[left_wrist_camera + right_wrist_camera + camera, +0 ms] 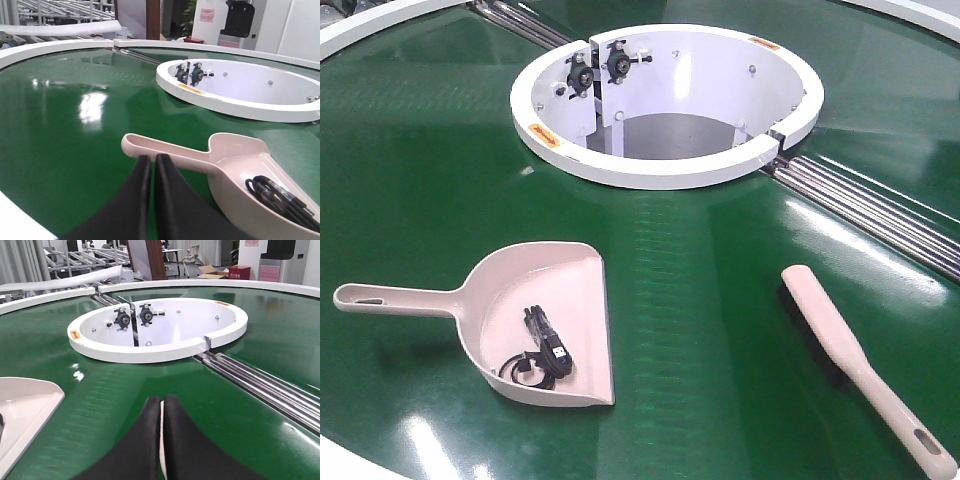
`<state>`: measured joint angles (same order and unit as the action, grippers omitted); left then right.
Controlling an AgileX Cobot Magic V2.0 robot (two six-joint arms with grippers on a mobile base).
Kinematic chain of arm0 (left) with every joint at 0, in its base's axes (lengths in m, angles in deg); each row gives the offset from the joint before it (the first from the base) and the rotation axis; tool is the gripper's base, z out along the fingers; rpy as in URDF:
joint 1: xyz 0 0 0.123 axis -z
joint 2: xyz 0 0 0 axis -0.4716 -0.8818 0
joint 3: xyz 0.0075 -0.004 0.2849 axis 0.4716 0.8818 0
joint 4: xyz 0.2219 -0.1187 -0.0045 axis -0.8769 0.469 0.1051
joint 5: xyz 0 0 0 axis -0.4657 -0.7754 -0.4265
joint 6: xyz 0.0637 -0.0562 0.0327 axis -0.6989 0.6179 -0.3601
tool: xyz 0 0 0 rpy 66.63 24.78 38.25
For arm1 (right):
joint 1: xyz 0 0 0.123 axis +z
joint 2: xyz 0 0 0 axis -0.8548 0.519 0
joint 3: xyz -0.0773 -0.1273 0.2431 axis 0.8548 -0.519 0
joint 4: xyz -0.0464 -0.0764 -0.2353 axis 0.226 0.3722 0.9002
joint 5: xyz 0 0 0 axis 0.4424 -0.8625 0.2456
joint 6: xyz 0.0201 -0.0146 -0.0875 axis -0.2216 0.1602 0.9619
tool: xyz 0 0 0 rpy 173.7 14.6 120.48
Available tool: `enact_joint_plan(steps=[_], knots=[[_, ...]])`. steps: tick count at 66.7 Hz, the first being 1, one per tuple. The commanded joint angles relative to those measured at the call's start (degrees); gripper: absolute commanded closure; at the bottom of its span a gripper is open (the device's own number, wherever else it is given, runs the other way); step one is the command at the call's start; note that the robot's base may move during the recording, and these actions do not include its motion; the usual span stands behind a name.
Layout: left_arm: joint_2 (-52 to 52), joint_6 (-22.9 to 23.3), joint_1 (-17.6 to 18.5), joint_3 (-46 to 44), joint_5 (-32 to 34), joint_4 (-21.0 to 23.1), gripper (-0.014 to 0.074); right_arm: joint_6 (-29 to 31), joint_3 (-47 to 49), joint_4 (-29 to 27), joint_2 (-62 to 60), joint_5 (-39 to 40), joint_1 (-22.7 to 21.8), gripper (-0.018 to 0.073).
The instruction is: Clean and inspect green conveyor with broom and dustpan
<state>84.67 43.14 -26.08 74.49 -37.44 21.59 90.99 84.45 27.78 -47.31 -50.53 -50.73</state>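
Note:
The green conveyor [710, 300] fills every view. On it at front left lies the dustpan [570, 280], handle pointing left, with a black coiled cable [542, 352] inside. To the front right the broom [850, 355] lies flat, bristles down, handle toward the near right corner. Neither gripper shows in the front view. In the left wrist view my left gripper [153, 157] is shut and empty, its tips just short of the dustpan's handle [170, 149]. My right gripper [162, 399] is shut, with a pale sliver of the broom [160, 440] showing in the slit between its fingers.
A white ring-shaped opening [660, 170] with bearings inside sits at the belt's centre. Steel rollers [880, 205] run from it to the right edge. The white outer rim [50, 47] curves round the far side. A corner of the dustpan [25, 400] shows left of my right gripper.

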Motion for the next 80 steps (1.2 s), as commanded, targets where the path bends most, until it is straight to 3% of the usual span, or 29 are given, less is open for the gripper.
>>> enact_joint_plan(steps=[1, 43, 52, 58, 65, 80], knots=[[0.88, 0.58, -0.15, 1.78, 3.75, 0.42, 0.0603, 0.12, 1.47, -0.08, 0.71, 4.11, -0.25, 0.0569], [0.82, 0.58, -0.15, 1.78, 3.75, 0.42, 0.0603, 0.17, 1.47, 0.0, 0.71, 4.02, -0.25, 0.0569], [0.82, 0.58, -0.15, 1.78, 3.75, 0.42, 0.0603, -0.96, 1.47, 7.59, 0.66, 4.06, -2.13, 0.0569], [0.82, 0.58, -0.15, 1.78, 3.75, 0.42, 0.0603, -2.87, 1.47, 7.7, 0.48, 4.11, -5.8, 0.0569], [0.82, 0.58, -0.15, 1.78, 3.75, 0.42, 0.0603, -3.05, -3.11, 7.44, 0.48, 7.88, -9.04, 0.0569], [0.82, 0.58, -0.15, 1.78, 3.75, 0.42, 0.0603, -3.05, -16.37, 3.53, -3.12, 16.78, -8.84, 0.0569]])
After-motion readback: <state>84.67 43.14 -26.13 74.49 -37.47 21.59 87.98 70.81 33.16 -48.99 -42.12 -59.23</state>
